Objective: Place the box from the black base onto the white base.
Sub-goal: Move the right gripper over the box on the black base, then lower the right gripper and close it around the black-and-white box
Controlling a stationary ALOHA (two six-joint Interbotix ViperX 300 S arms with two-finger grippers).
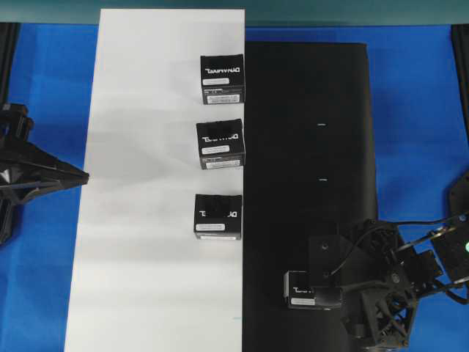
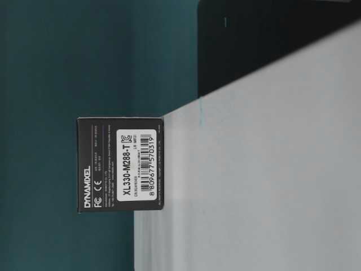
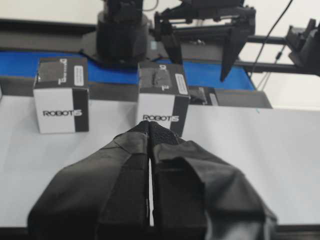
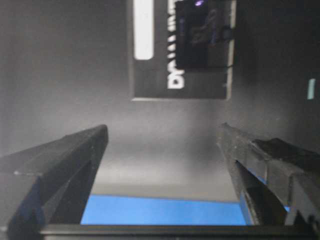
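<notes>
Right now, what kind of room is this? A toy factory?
Probably a robot test bench, not a factory: two black robot arms face a blue tabletop with one white sheet and one black sheet carrying identical small black cartons.

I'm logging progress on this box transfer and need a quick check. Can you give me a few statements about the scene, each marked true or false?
1. Three boxes sit on the white base. True.
2. The black base holds no box. False: one box still lies near its front edge.
3. The right gripper is open, with nothing between its fingers. True.
4. The left gripper is open wide. False: its fingers are pressed together.
5. The three boxes line the white base's edge next to the black base. True.
</notes>
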